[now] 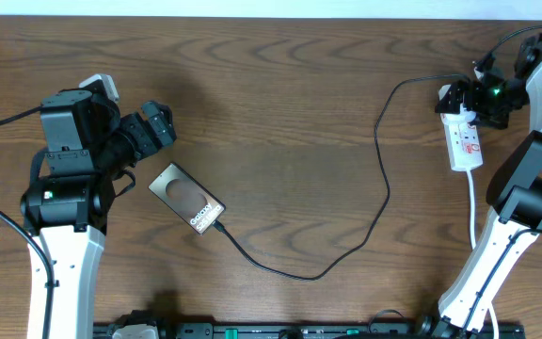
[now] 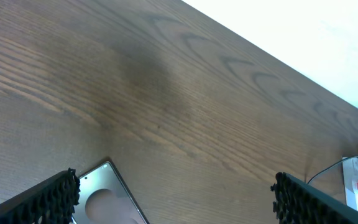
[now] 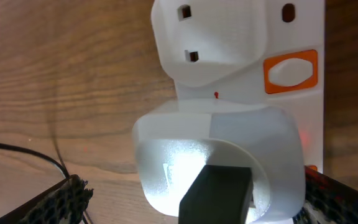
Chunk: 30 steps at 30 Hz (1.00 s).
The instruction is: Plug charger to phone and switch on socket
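At the upper right of the overhead view, the right gripper (image 1: 474,98) is hanging over the top end of the socket (image 1: 466,141), its jaws standing apart on either side of the white plug (image 3: 216,149) without clamping it. The charger (image 1: 384,188) is looping from that plug down to the lower-right end of the phone (image 1: 188,198), left of centre; whether its tip is fully seated is too small to tell. The left gripper (image 2: 176,200) is hovering near the phone's upper-left end, jaws wide and gripping nothing. The orange switch (image 3: 291,70) in plain sight is serving the empty outlet, so pressing it would probably be powering the wrong one. A sideways shove could also be sliding the light strip and tugging the cable out of the phone.
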Available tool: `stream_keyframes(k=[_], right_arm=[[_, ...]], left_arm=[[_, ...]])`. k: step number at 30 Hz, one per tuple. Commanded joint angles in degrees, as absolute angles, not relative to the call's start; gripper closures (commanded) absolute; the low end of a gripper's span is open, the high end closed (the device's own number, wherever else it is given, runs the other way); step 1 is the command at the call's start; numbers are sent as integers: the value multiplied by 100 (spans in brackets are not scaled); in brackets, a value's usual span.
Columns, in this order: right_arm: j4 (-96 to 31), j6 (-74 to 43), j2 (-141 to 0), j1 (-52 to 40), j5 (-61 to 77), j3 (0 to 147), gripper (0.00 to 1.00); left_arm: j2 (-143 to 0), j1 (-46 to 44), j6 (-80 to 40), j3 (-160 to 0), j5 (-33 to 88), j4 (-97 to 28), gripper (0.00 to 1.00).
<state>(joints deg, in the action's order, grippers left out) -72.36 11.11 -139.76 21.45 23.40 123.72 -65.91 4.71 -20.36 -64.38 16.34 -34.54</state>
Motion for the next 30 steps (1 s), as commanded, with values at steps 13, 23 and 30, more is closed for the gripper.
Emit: stream_keyframes(k=[13, 23, 30], right_arm=[[-7972, -329, -12628, 2397, 786, 13487, 1], [-7975, -832, -11323, 2392, 633, 13487, 1], [-7972, -832, -11325, 2397, 633, 13485, 1]], left_arm=[[-6635, 458, -2025, -6587, 1573, -3468, 2], [-6635, 458, -2025, -6587, 1577, -3468, 2], [-6635, 458, -2025, -6587, 1577, -3468, 2]])
